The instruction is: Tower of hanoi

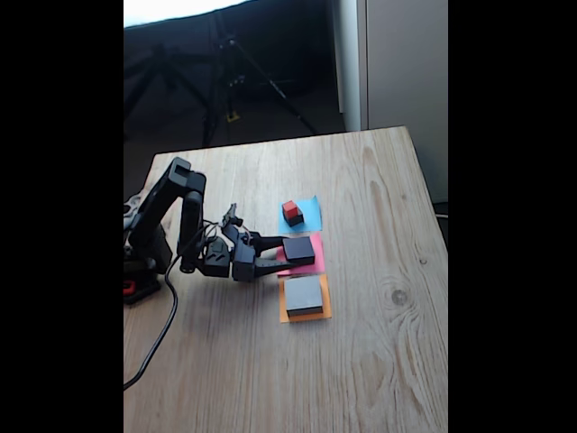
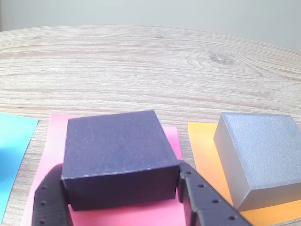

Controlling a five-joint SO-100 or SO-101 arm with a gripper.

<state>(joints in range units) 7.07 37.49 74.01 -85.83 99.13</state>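
The medium black block sits over the pink paper square, and my gripper is shut on it, with one finger against its left side and the other against its right. In the fixed view the gripper reaches in from the left to this block. The large grey block rests on the orange paper, also seen as the grey block at the right of the wrist view. The tiny red cube sits on the small black cube on the blue paper.
The three paper squares lie in a column at the table's middle: blue, pink, orange. The arm's base and its cable stand at the left edge. Bare wooden tabletop spreads to the right and front.
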